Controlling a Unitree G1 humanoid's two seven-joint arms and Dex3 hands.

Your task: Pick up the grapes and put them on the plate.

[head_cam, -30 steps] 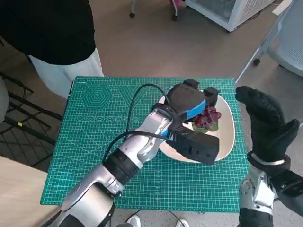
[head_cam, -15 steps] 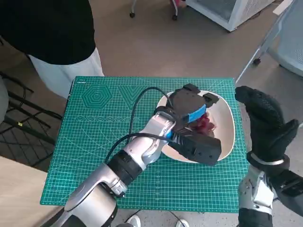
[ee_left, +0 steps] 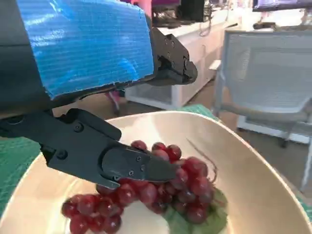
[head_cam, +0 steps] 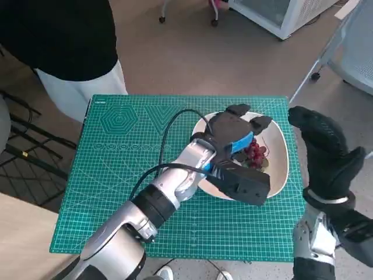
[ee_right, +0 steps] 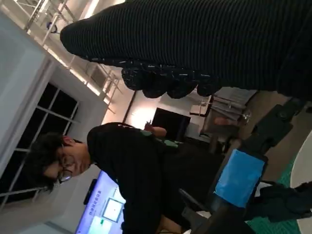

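Grapes [ee_left: 161,187] lying flat on plate [head_cam: 278,163], left hand [head_cam: 236,131] fingers spread, right hand [head_cam: 326,154] fingers apart

The grapes [ee_left: 161,187] have smooth, glossy red skins, and the plate [ee_left: 253,180] under them is a smooth cream surface with a soft sheen. The left hand [head_cam: 236,137] is matt black plastic with woven-textured blue tape [ee_left: 87,41] across its back. The right hand [head_cam: 326,154] wears a ribbed knitted glove, and the table's green mat [head_cam: 116,169] looks matt.
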